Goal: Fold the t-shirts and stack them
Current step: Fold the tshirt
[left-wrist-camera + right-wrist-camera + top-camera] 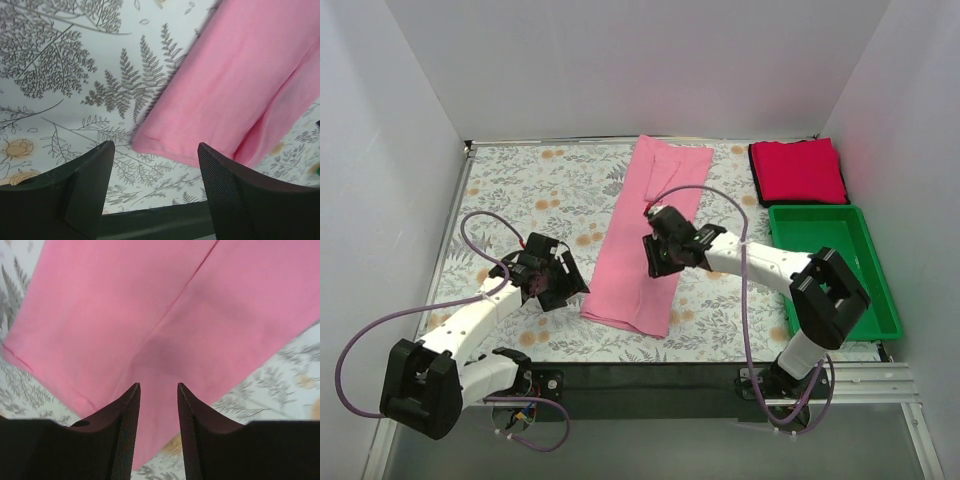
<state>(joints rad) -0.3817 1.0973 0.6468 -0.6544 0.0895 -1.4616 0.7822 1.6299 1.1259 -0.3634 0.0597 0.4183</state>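
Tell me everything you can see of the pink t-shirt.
The pink t-shirt is soft, cotton-looking fabric, folded lengthwise into a long narrow strip with a fold line along it. It lies flat on the floral table cloth, slanting from the far middle toward the near edge. The right gripper hangs over its middle, jaws slightly apart; contact is unclear. The open left gripper sits beside its near left corner, apart from it.

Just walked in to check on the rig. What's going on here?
Two arms are folding t-shirts. The red shirt lies folded at the far right corner, beyond the green bin. The pink shirt lies in a long folded strip mid-table. The right gripper hovers over it, jaws slightly apart, holding nothing. The left gripper is open beside its near left corner.
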